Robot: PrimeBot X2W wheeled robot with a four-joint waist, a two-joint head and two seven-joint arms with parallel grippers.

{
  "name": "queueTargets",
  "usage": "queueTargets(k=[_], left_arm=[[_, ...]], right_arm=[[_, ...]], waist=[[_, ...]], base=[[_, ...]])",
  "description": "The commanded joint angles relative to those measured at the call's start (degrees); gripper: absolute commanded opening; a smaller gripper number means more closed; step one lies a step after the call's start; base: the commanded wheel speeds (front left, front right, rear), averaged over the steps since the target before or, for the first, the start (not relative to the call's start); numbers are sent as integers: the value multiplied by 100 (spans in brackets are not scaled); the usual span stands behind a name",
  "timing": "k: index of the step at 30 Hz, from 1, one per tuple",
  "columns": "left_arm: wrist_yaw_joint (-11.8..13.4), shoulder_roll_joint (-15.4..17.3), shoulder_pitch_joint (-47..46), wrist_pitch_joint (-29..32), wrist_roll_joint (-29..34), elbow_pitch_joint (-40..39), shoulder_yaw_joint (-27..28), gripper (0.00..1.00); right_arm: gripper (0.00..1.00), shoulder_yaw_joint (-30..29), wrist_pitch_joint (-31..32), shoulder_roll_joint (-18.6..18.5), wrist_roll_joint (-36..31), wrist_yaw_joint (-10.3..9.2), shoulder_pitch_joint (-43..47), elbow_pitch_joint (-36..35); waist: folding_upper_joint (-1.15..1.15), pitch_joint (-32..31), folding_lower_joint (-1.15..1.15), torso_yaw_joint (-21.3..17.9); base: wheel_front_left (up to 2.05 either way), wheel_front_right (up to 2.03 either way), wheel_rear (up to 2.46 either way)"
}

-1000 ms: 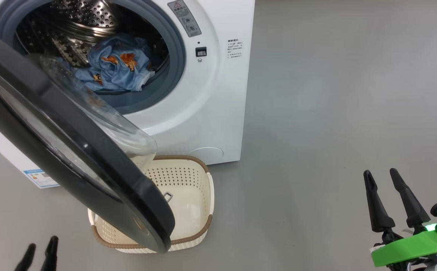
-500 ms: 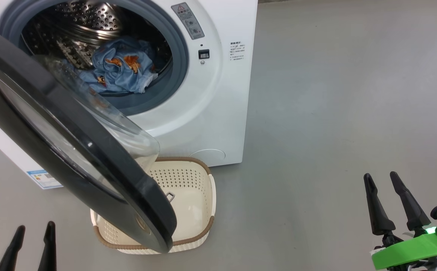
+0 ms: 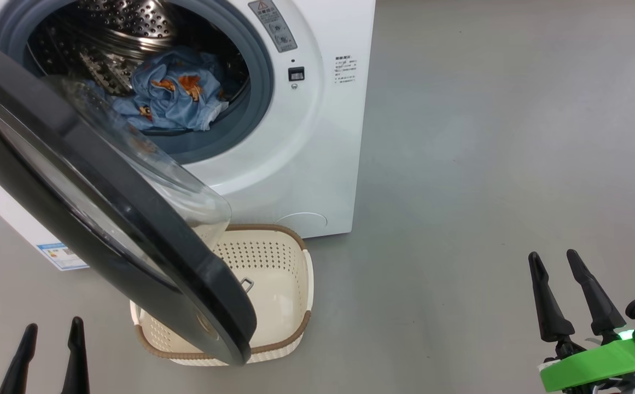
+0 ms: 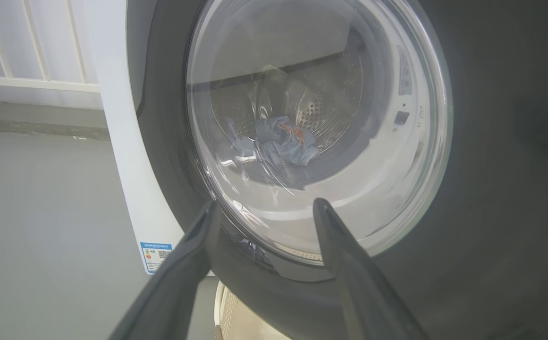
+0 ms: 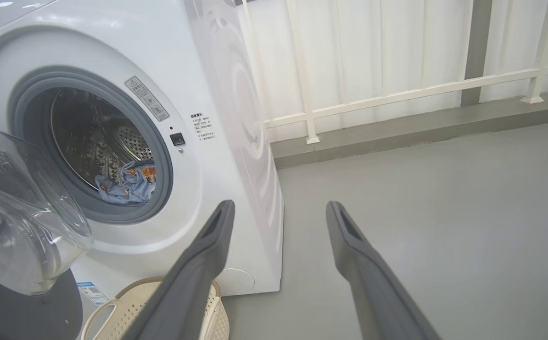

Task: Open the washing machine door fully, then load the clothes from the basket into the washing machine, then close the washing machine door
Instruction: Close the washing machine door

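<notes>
The washing machine door [image 3: 95, 189] stands at one o'clock from the spread, empty left gripper [image 3: 53, 327], apparently the nearer arm.

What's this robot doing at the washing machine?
It is loading laundry. The clothes lie inside the washing machine, and the basket on the floor looks empty where it shows. The washing machine door hangs open above the basket. The left gripper, open, points at the door's outer side; the right gripper, also open, hangs apart to the side. Neither holds anything. Shutting the door appears to be what is left.
</notes>
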Motion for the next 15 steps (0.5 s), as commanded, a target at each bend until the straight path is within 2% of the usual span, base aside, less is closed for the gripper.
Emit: queueTargets(k=[1,15], left_arm=[[2,101,-65,-60,94,-150,232,100],[2,103,-97,-60,148,-170,222,100]], right_arm=[[100,107,-29,-103,-29,32,-52,-139],[100,74,-29,-78,-36,32,-88,-143]], waist=[[0,3,0,-1],[0,49,0,10]], base=[[0,0,0],[0,0,0]])
